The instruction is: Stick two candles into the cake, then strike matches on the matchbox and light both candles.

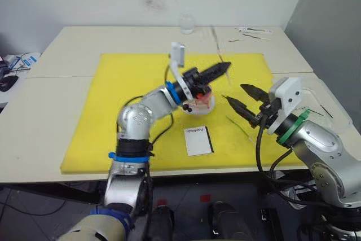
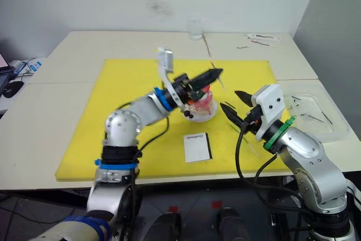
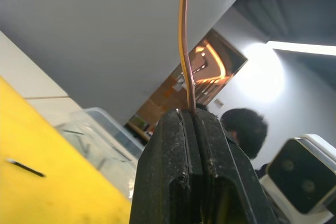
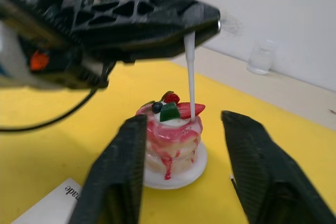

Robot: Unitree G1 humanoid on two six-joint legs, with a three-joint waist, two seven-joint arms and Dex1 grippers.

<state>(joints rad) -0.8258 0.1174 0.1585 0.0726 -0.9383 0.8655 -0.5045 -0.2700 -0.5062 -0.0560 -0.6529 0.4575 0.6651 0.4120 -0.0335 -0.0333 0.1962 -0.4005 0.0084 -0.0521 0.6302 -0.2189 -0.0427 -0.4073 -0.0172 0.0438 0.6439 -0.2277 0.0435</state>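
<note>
- Nearest the head camera, low in the middle of the frame, lies the matchbox (image 1: 198, 140), flat on the yellow mat (image 1: 113, 111) and untouched, well apart from both grippers.
- Just above it, at the centre of the frame, sits the cake (image 4: 171, 140) on its small white plate.
- Left gripper (image 1: 221, 69) has its fingers pressed together on a candle (image 4: 190, 72), which hangs upright with its pale lower end free in the air, above and to the right of the cake.
- Right gripper (image 1: 243, 97) waits to the right of the cake with its fingers spread and nothing between them.
- As I judge it, the task is in its first step: one candle held in the air, not yet at the cake. A second thin stick (image 1: 240, 128) lies on the mat at the lower right of the cake, likely the other candle. Planting both, then striking matches and lighting both, all remains.
- Short dark sticks (image 2: 313, 118), probably the matches, lie in a clear tray (image 2: 333, 134) at the right edge of the table.
- At the top centre stands a glass (image 1: 186, 23); a few small items lie on the table at the upper right.
- In the way: the left arm reaches across the cake, so the right gripper has little room there, and the held candle could be knocked.
</note>
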